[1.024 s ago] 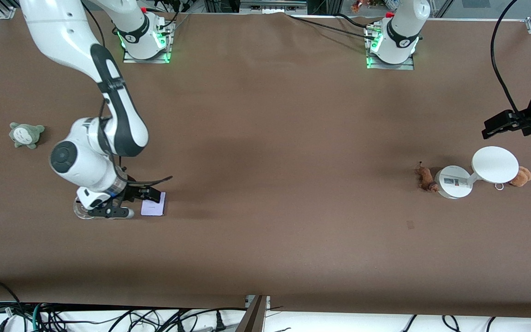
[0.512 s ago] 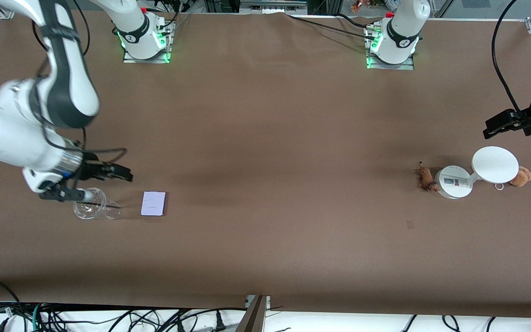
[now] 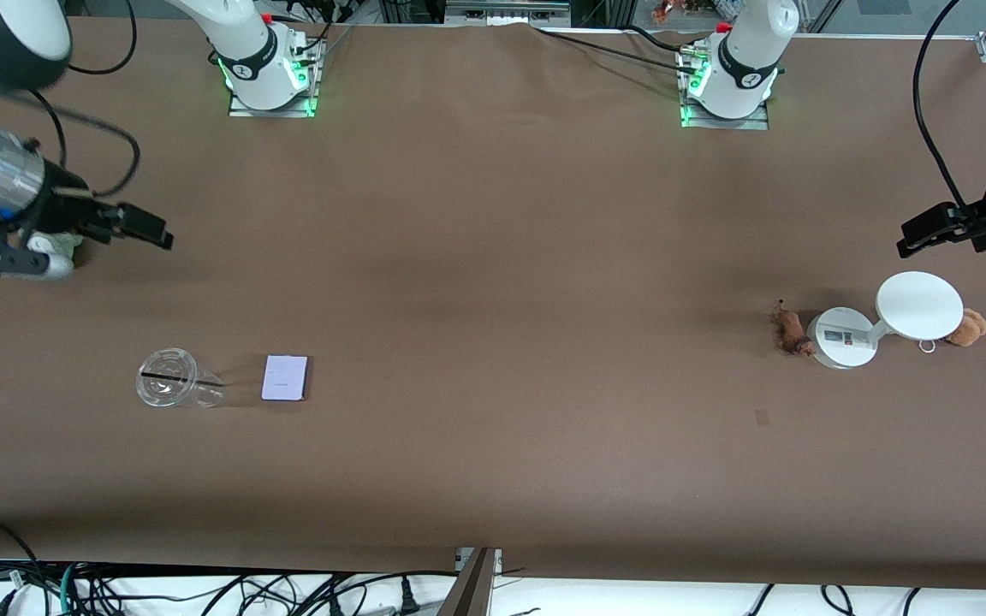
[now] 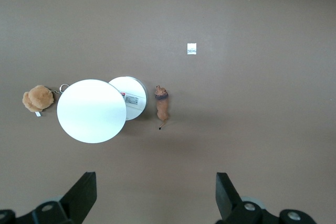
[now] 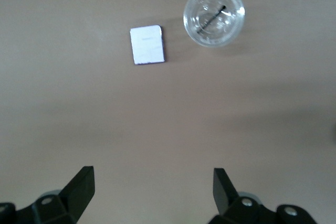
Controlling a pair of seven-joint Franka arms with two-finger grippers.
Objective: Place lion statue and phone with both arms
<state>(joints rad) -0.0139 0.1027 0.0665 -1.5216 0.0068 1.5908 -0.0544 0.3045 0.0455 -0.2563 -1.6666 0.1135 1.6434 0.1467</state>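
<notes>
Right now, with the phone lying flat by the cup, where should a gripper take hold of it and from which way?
Probably from straight above, fingers across the phone's two long edges near the middle. It lies flat on the table, so only its thin edges offer a grip. The cup stands close on the side toward the right arm's end, so the finger there needs care.

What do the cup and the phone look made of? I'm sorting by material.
The cup looks like clear glossy plastic or glass: the table shows through it. The phone is a flat pale slab with a dark edge, smooth, probably plastic or glass; the look leaves it open.
</notes>
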